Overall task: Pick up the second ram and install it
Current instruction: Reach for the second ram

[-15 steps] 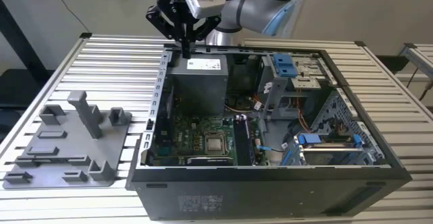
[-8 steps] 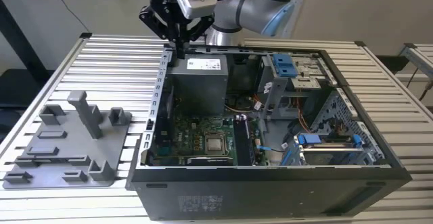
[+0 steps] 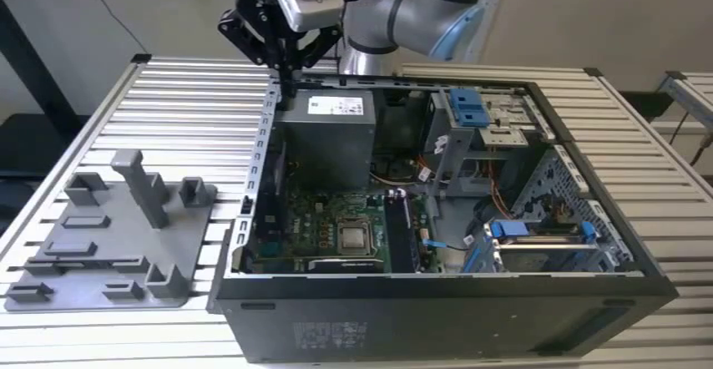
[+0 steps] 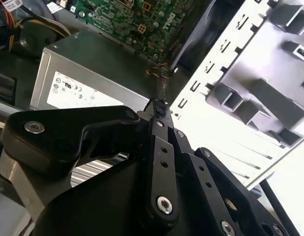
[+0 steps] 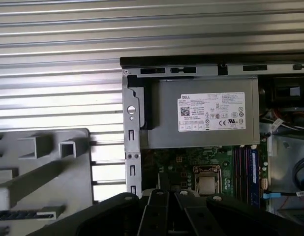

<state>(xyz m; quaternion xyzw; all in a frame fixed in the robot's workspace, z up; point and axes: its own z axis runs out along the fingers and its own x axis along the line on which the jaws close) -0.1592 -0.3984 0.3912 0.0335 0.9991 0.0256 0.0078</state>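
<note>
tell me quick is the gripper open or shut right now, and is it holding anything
Gripper: shut, holding nothing.

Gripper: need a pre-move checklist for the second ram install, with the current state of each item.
1. Grip: the black gripper is shut on nothing: not ok.
2. Clearance: the gripper hangs above the open black computer case, touching nothing: ok.
3. Over target: it is near the grey metal power supply, not over the long black motherboard slots: not ok.
4. A slot is free: cannot tell.
5. Ram lined up with the slots: not ok.
6. The grey plastic tray lies on the slatted metal table, apart from the gripper: ok.
</note>
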